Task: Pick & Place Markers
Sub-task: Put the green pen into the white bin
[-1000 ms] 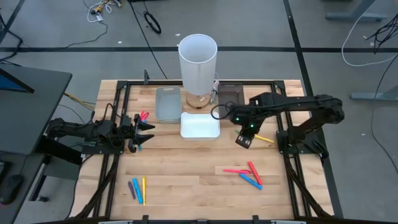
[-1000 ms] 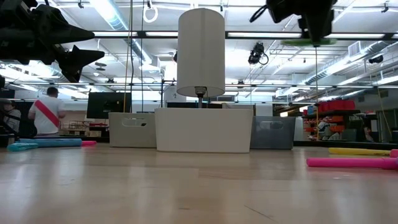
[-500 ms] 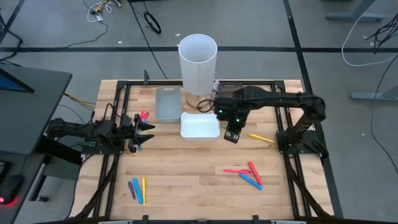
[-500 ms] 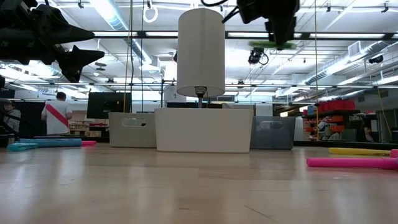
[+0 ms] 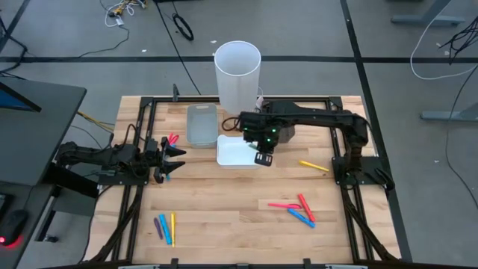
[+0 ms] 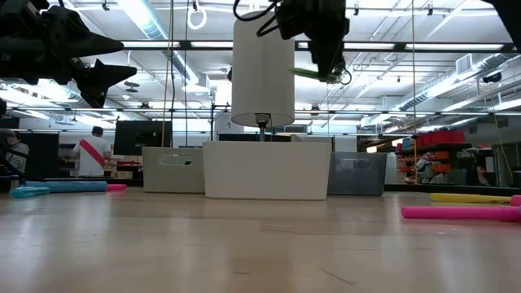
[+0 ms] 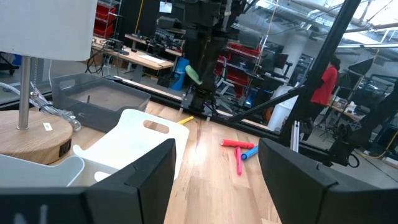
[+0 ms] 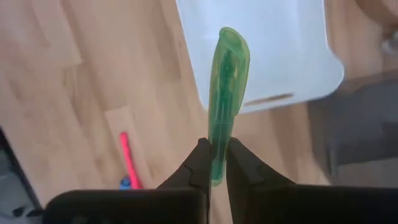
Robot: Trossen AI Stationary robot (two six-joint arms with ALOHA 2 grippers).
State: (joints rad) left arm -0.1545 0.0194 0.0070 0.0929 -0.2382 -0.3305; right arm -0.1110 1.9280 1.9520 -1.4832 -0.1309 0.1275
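Right gripper pinches a green marker, fingers pressed tight on its lower end, marker sticking out past the tips. It hangs in the air over the right edge of the white tray, mid-table. From table height the green marker shows as a thin tilted stick under the gripper, just right of the tall white cylinder.

Left gripper waits at the left side of the table, fingers spread, nothing between them, raised off the wood.

Other markers on the table:
- yellow marker lies alone right of the white tray, near the right arm's base
- red, pink and blue cluster lies toward the near right, touching or crossing each other
- purple, blue and yellow trio lies side by side at the near left
- pink pair just behind the left gripper

Clear grey tray sits left of the cylinder, dark tray right of it, behind the arm. White tray's inside looks bare from above. Person in a white and red top stands far back in the room.
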